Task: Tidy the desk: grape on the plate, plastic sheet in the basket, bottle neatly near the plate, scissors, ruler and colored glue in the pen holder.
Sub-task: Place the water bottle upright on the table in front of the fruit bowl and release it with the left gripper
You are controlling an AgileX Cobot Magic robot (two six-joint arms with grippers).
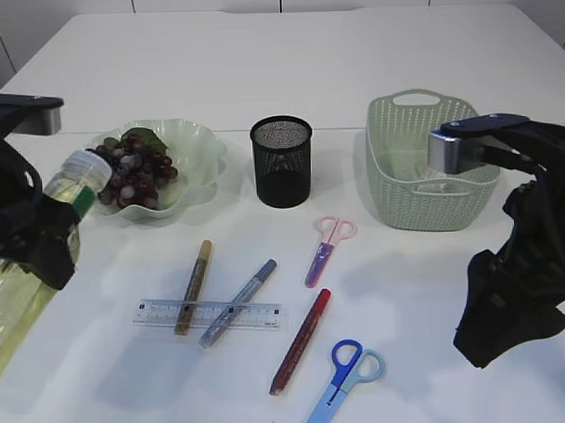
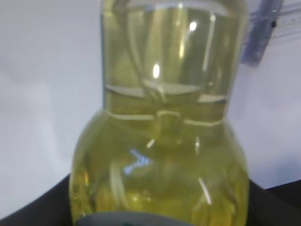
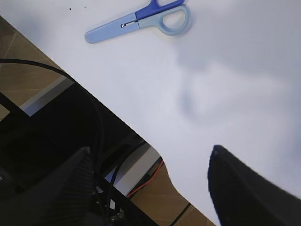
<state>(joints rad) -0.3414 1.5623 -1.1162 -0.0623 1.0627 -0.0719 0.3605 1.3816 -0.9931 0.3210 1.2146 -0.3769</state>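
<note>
My left gripper (image 1: 37, 240) is shut on the bottle (image 1: 16, 290) at the far left. The bottle holds yellow liquid and tilts, its white cap (image 1: 84, 168) by the green plate (image 1: 202, 146); it fills the left wrist view (image 2: 164, 141). Grapes (image 1: 133, 176) lie on the plate. The ruler (image 1: 258, 314) lies over gold (image 1: 193, 284) and blue (image 1: 239, 301) glue pens, with a red one (image 1: 301, 341) beside them. Pink scissors (image 1: 326, 249) and blue scissors (image 1: 344, 376) (image 3: 136, 21) lie on the table. My right gripper (image 1: 509, 320) (image 3: 150, 188) hangs open and empty over the table's front edge.
The black mesh pen holder (image 1: 282, 161) stands mid-table. The green basket (image 1: 407, 184) at the back right has something clear lying inside (image 1: 434, 176). Below the table's front edge (image 3: 155, 146), cables and floor show.
</note>
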